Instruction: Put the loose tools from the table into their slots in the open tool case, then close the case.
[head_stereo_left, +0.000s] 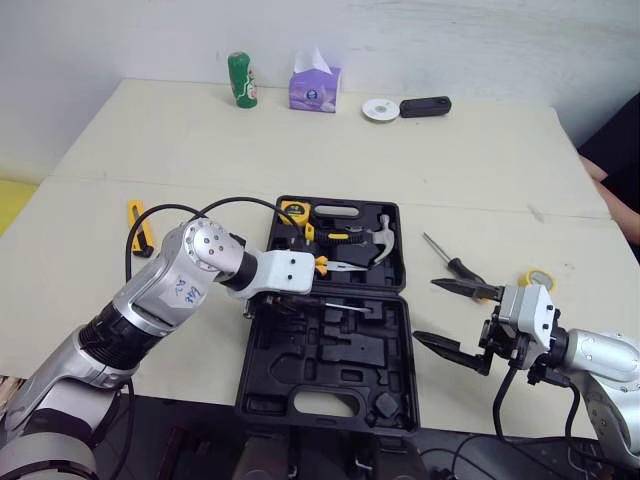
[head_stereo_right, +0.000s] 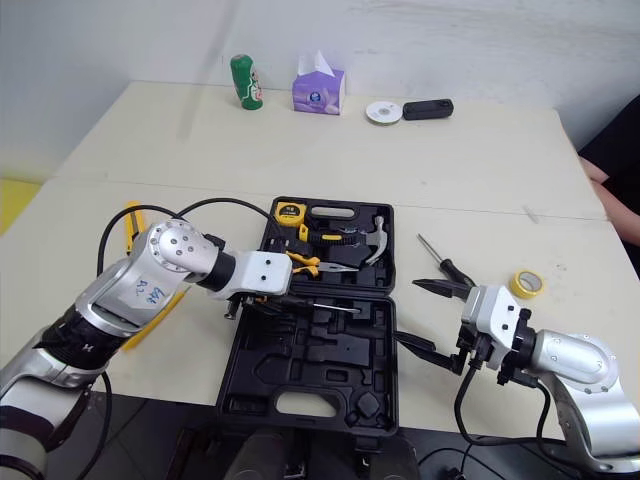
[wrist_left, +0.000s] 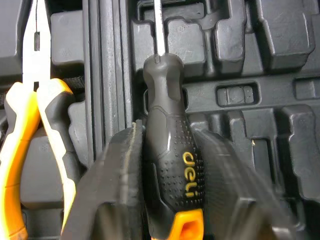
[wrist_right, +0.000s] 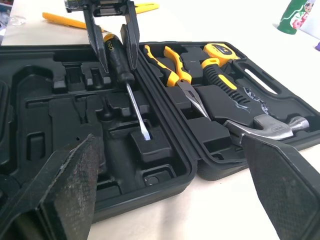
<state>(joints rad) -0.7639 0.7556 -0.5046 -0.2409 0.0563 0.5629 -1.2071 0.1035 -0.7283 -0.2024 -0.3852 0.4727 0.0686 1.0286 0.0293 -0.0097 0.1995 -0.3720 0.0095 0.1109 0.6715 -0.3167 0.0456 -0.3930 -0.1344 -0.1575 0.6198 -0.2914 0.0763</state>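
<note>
Clamped between my left jaws is the black screwdriver (wrist_left: 167, 165), gripped by its handle, with the shaft pointing away from them and out over the near half of the open tool case (head_stereo_left: 270, 370). Its flat tip rests on a raised block of the moulding, so I judge it is not yet down in its slot. The yellow-handled pliers (wrist_left: 30, 125) lie just beside these jaws, across the hinge in the far half.

My right jaws stand wide open and hold nothing, off the case's side above the surface (head_stereo_left: 450, 170), facing the left jaws across the tray.

By my reckoning the job is partly done. The pliers, the hammer (head_stereo_left: 380, 240) and the tape measure (head_stereo_left: 293, 211) already sit in the far half, while most recesses in the near half are bare. A second screwdriver (head_stereo_left: 455, 262) lies loose just beyond my right jaws, with a yellow tape roll (head_stereo_left: 540, 278) near it. A yellow knife (head_stereo_left: 137, 222) lies well to the left of my left jaws. Those need stowing, and then the case needs closing.
</note>
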